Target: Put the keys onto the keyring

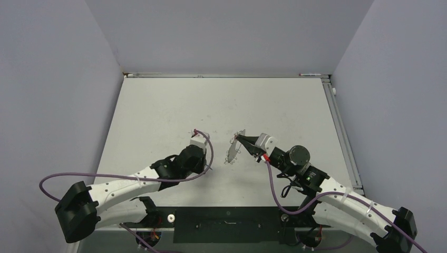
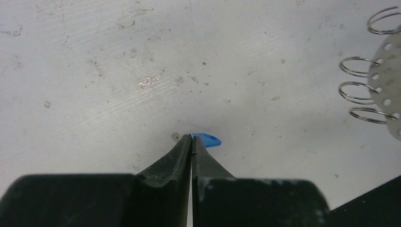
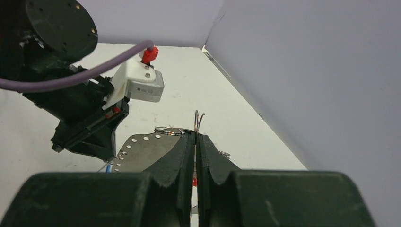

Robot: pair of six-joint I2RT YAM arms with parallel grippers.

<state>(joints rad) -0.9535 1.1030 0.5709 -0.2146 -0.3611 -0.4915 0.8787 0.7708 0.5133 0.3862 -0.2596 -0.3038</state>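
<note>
Two robot arms are in view, the left arm (image 1: 121, 184) and the right arm (image 1: 342, 203), over one pale surface (image 1: 174, 105). Each arm ends in one hand, making two: the left hand (image 2: 191, 138) and the right hand (image 3: 195, 137), each with two dark fingers. There are two purple cables (image 3: 71, 78), one per arm. There is one keyring (image 3: 142, 149), a silvery disc; the left wrist view shows four wire loops (image 2: 355, 66) on its rim. One blue key (image 2: 208, 140) can be counted. A red speck (image 3: 194, 181) is too hidden to count as a second key.
</note>
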